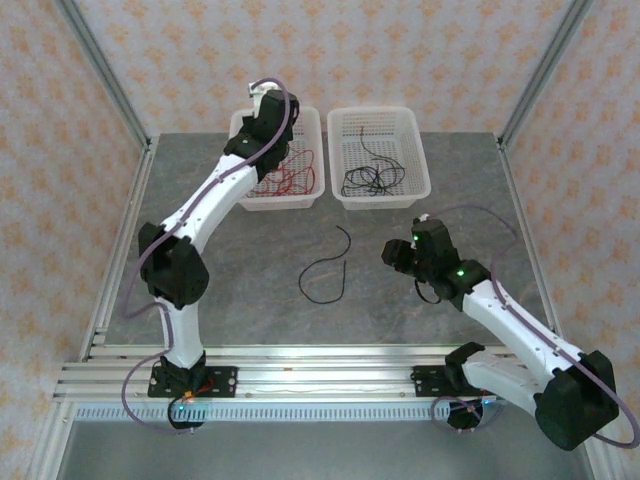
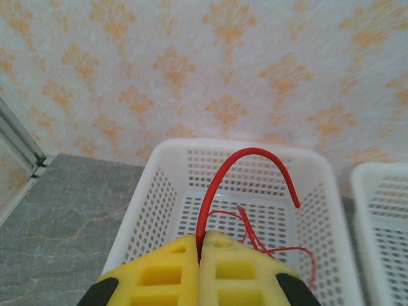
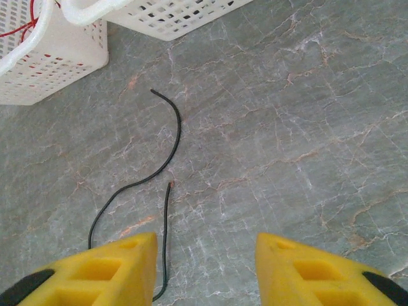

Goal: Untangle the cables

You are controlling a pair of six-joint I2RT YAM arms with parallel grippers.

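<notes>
Firmly, the left tool [image 2: 199,241] clamps a red cable [image 2: 252,151]; the right tool [image 3: 205,245] stands part-open, empty.

The counter [image 3: 287,127] reads as matt grey veined stone, the basket [image 2: 159,210] gleams in smooth white perforated plastic, the red cable [image 2: 220,172] and black cable [image 3: 173,140] wear slick, faintly shiny sheathing, the left tool [image 2: 199,239] shows dull yellow moulded plastic, and the rail [image 1: 300,372] is ribbed bare metal.
</notes>
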